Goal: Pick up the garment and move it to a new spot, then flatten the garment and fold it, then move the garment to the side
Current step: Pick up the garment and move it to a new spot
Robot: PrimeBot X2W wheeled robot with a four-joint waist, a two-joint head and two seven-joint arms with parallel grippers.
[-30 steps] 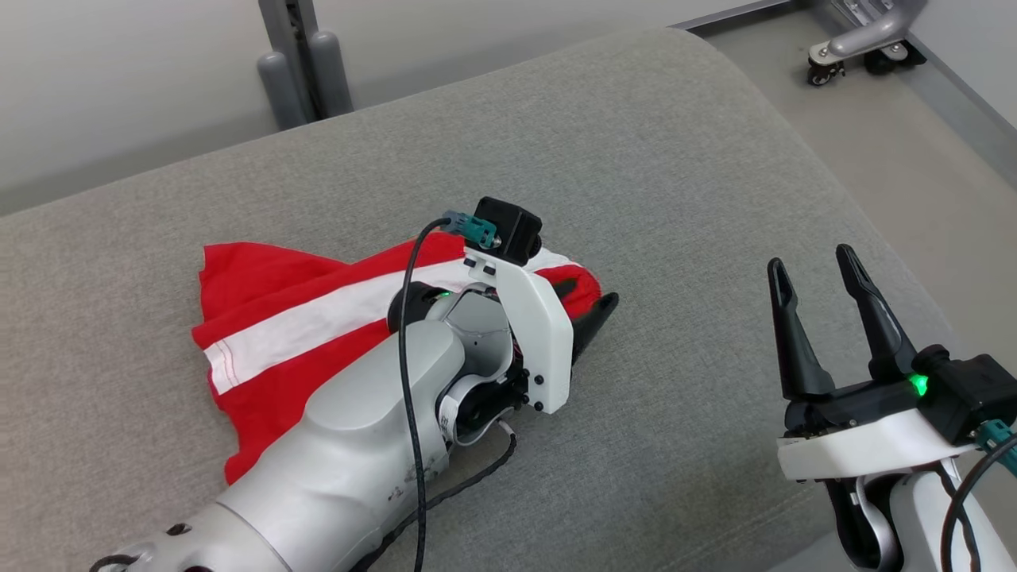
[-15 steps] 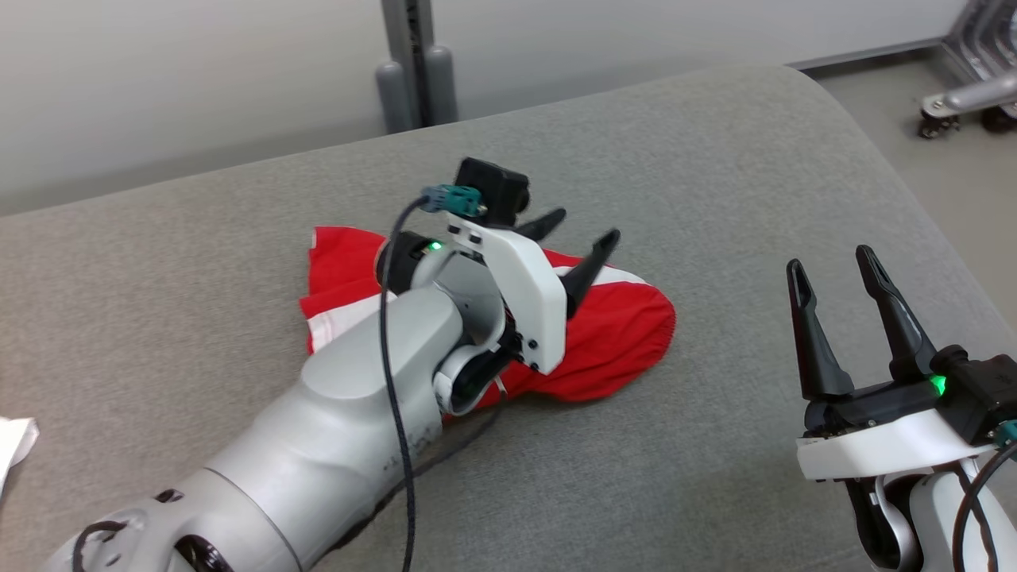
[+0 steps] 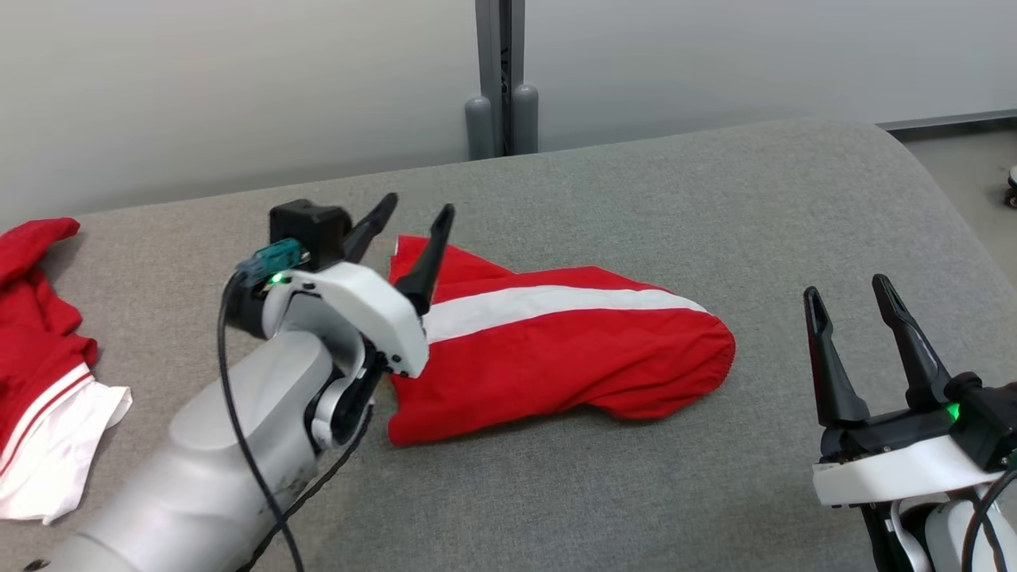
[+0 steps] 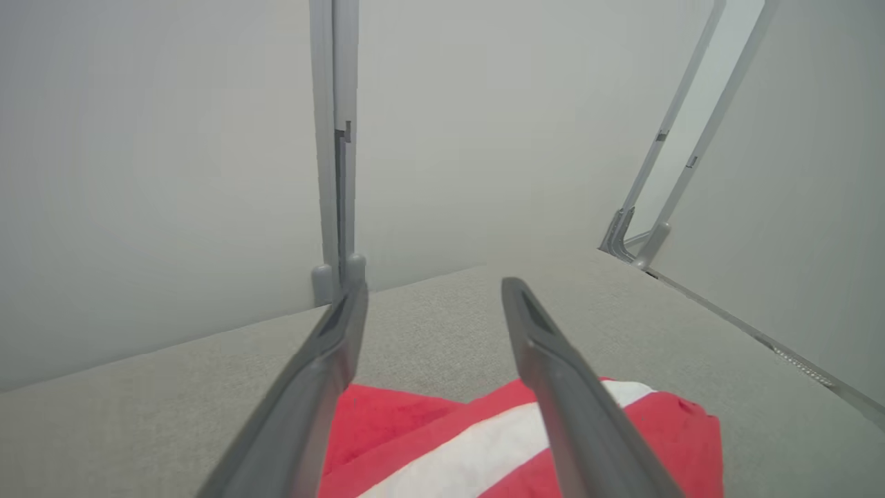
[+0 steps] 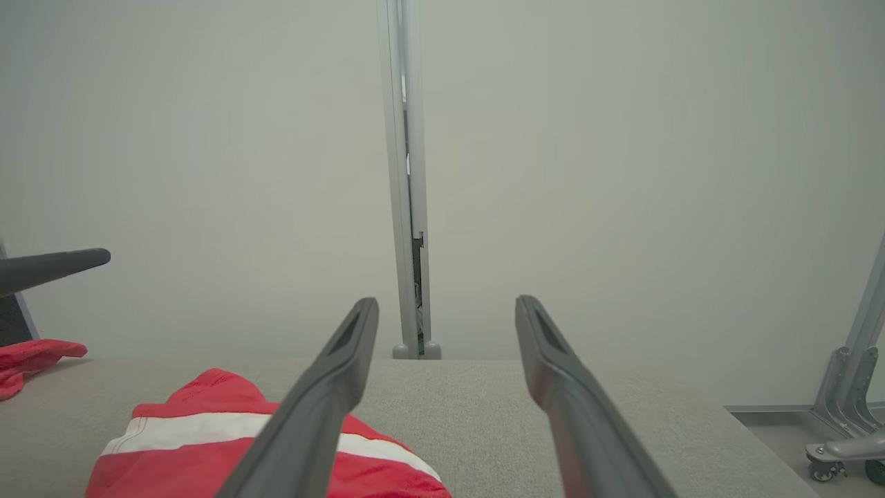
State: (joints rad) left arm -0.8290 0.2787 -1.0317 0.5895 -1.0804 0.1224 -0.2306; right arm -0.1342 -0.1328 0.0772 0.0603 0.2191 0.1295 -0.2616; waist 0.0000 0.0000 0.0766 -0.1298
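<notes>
The garment (image 3: pixel 556 357) is red with one white stripe and lies folded on the grey cushion (image 3: pixel 715 199). My left gripper (image 3: pixel 419 203) hangs open well above the garment's left end, holding nothing. In the left wrist view the garment (image 4: pixel 429 443) lies below and between the spread fingers of the left gripper (image 4: pixel 432 287). My right gripper (image 3: pixel 845 286) stands open and empty at the lower right, a little way off the garment's rounded right end. The right wrist view has the garment (image 5: pixel 180 449) at lower left, beyond the right gripper (image 5: pixel 446 304).
Another red and white piece of clothing (image 3: pixel 40 381) lies crumpled at the cushion's left edge. A grey post (image 3: pixel 500 95) stands against the wall behind. The cushion curves off at the right to the floor (image 3: pixel 969 159), where a wheeled frame (image 5: pixel 843 443) stands.
The head camera has turned. My left gripper has come up off the garment's right end, opened and drawn back to its left end. The right gripper stays open.
</notes>
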